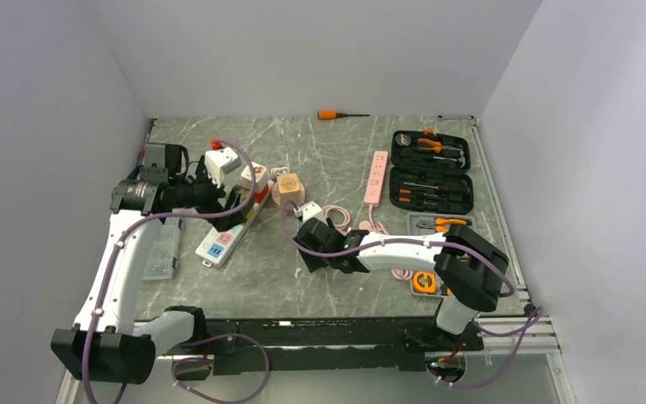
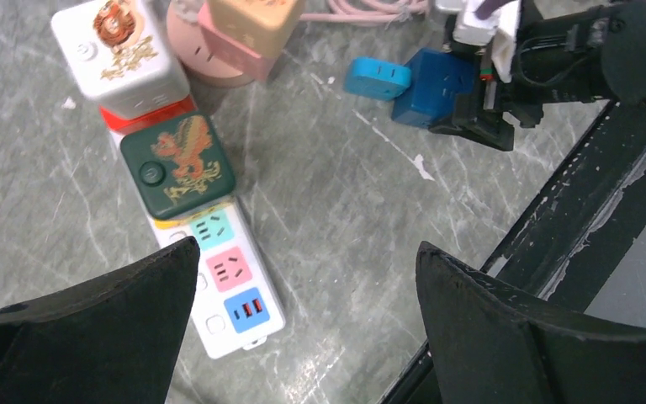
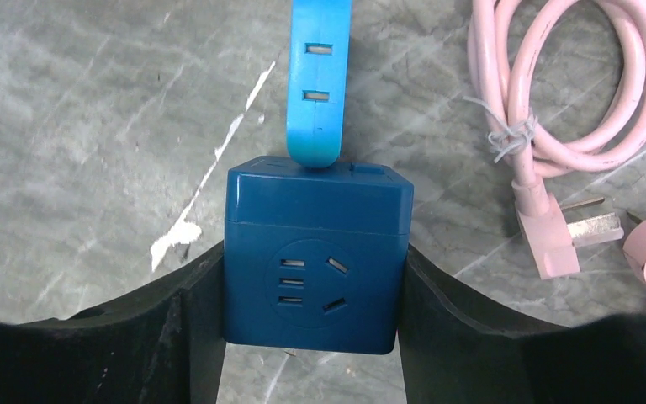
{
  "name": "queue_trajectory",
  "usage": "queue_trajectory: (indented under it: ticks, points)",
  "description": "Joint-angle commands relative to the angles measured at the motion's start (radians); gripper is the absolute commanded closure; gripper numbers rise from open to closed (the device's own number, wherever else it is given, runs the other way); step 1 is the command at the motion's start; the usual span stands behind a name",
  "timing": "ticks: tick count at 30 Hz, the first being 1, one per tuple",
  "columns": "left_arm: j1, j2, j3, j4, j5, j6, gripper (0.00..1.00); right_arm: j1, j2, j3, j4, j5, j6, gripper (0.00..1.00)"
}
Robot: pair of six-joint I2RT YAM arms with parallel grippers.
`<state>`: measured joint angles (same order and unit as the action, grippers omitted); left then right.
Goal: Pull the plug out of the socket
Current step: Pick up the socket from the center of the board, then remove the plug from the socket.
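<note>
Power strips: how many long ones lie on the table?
2. The white power strip lies left of centre; the pink power strip lies beside the tool case. Another could be hidden under the arms.

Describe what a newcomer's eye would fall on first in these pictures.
The dark blue cube socket stands out first, clamped by the right tool near the table's middle, a light blue plug sticking out of one face. To its left, a white power strip carrying a green cube adapter lies under the open left tool.

White arms [image 1: 122, 261], purple cables [image 1: 101, 290], black joints [image 1: 471, 269] and pincers [image 2: 307, 261] [image 3: 311, 278].
</note>
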<state>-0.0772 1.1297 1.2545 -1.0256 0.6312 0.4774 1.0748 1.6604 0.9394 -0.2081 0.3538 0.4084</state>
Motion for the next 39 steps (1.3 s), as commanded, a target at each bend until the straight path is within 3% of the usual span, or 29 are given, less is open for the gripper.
queue_trajectory:
  ticks: [1, 5, 12, 18, 24, 33, 39]
  points:
    - [-0.005, -0.117, -0.072, 0.094, 0.18, 0.08, 0.01, -0.003, -0.146, -0.049, 0.072, -0.071, -0.123, 1.0]
    - [-0.018, -0.217, -0.138, 0.073, 0.339, 0.311, 0.01, -0.004, -0.356, -0.101, 0.113, -0.157, -0.25, 1.0]
    - [-0.076, -0.203, -0.059, -0.304, 0.418, 0.746, 0.01, -0.003, -0.634, -0.214, 0.192, -0.414, -0.498, 1.0]
    - [-0.286, -0.266, -0.091, -0.053, 0.302, 0.544, 0.01, 0.0, -0.665, -0.157, 0.097, -0.483, -0.624, 1.0]
    - [-0.465, -0.148, -0.084, -0.021, 0.257, 0.451, 0.01, 0.014, -0.623, -0.03, -0.015, -0.531, -0.664, 1.0]
    - [-0.509, -0.126, -0.161, 0.204, 0.136, 0.329, 0.01, 0.048, -0.618, 0.031, -0.07, -0.547, -0.674, 1.0]
    - [-0.544, -0.099, -0.166, 0.208, 0.106, 0.355, 0.01, 0.057, -0.603, 0.042, -0.074, -0.552, -0.687, 1.0]
